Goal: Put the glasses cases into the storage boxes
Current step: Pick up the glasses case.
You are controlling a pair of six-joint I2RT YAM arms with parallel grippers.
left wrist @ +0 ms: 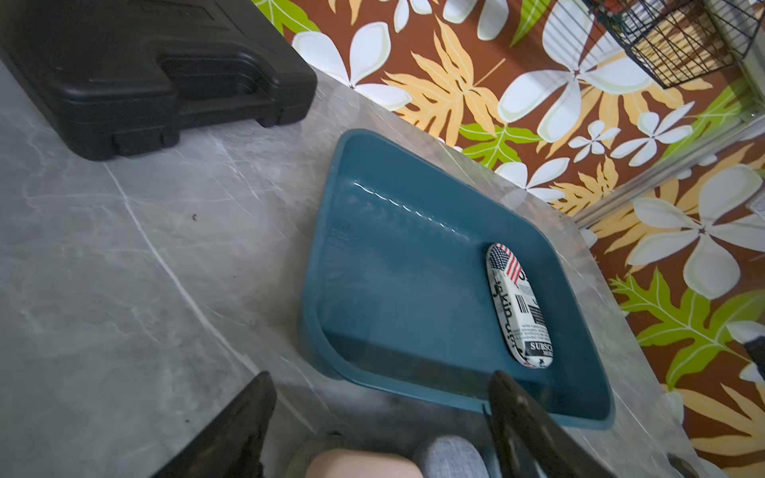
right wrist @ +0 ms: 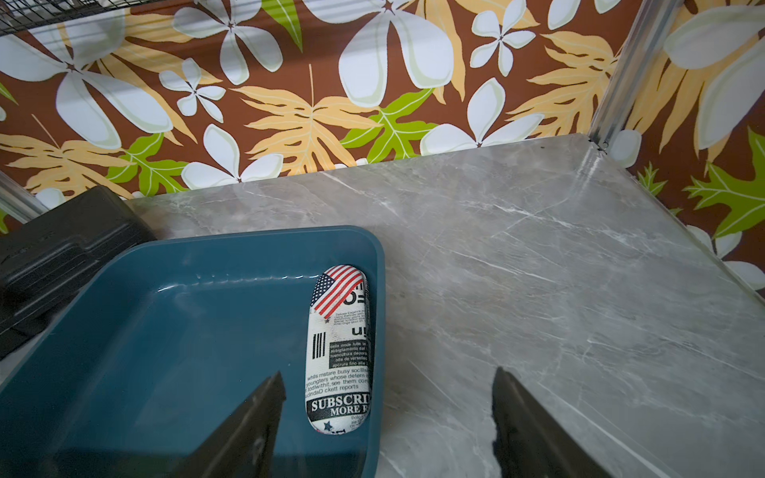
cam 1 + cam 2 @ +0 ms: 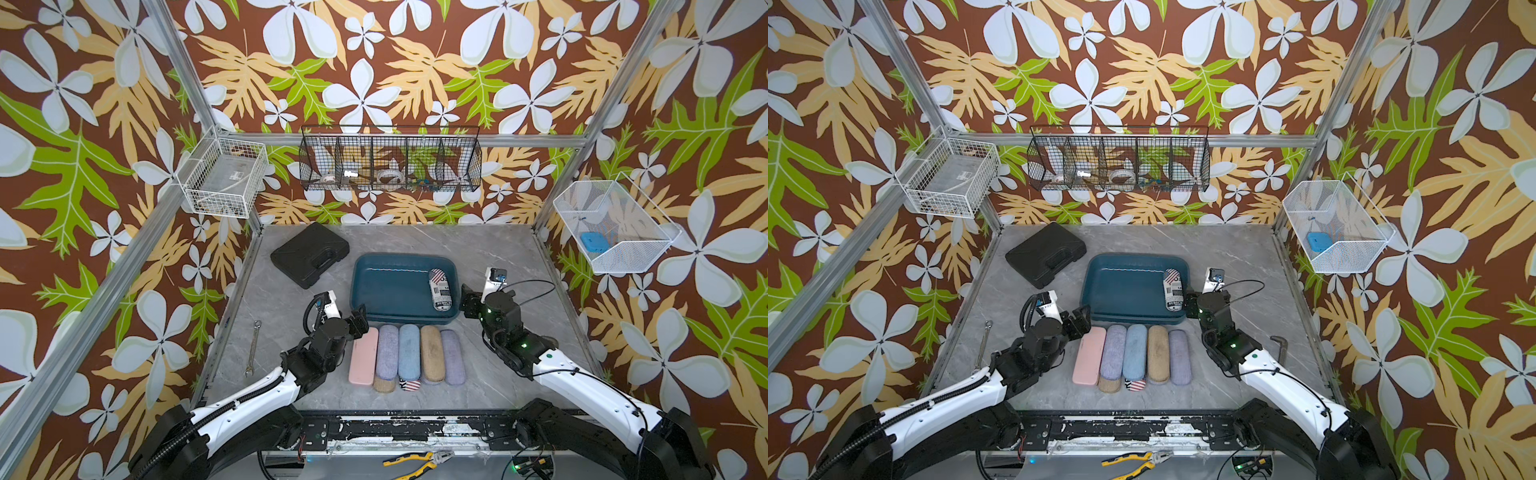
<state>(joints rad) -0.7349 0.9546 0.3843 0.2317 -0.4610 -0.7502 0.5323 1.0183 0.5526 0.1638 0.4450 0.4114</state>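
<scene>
White arm shells, black joints, black cables

The left arm and right arm both reach forward, wrists bent low. The left gripper and right gripper each have jaws apart and empty

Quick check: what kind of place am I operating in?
Probably a staged robot test cell, not a real room: an aluminium frame, floral-print walls, a black wire basket hung at the back, and a marble-look tabletop.
</scene>
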